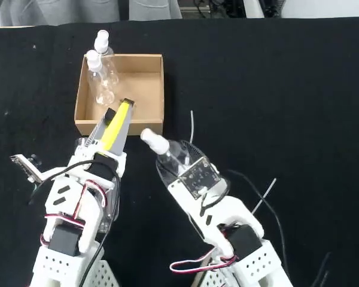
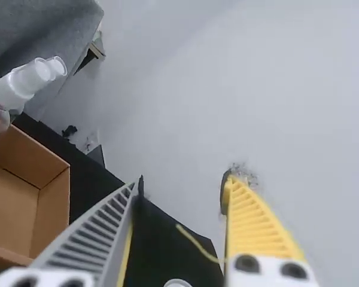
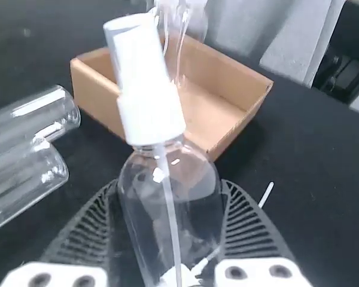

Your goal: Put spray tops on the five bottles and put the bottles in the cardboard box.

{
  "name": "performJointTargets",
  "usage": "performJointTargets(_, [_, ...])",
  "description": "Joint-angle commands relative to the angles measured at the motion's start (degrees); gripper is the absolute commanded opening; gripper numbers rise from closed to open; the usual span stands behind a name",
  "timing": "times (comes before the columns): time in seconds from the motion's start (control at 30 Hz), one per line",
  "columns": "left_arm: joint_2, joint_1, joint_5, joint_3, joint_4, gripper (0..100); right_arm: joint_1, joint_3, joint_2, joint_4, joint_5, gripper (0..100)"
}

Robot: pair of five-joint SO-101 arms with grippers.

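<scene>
The right claw (image 3: 169, 186) is clamped on a clear bottle (image 1: 170, 154), its spray top (image 1: 151, 139) fitted and pointing at the cardboard box (image 1: 79, 103), likely ready to go in. The left claw (image 2: 180, 179) hangs partly open and empty above the box's near wall. Two capped bottles (image 1: 102, 78) lie in the box's far-left corner.

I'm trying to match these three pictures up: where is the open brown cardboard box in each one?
High view: the brown cardboard box sits upper left, beyond the left gripper.
Left wrist view: one corner, past the grey finger.
Right wrist view: behind the clear bottle in the right gripper.
Shared landmark: the white-topped bottles in the box.
</scene>
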Motion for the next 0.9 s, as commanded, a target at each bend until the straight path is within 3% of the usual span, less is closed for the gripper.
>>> performJointTargets(0.0, [-0.5, -0.7, -0.1, -1.9, -1.2, 21, 0.4, -3.0, -6.6, 0.5, -0.7, 7.0])
performJointTargets(0.87, [-0.4, -0.2, -3.9, -0.8, -1.2, 21, 0.4, -13.1, -7.5, 4.0, -3.4, 7.0])
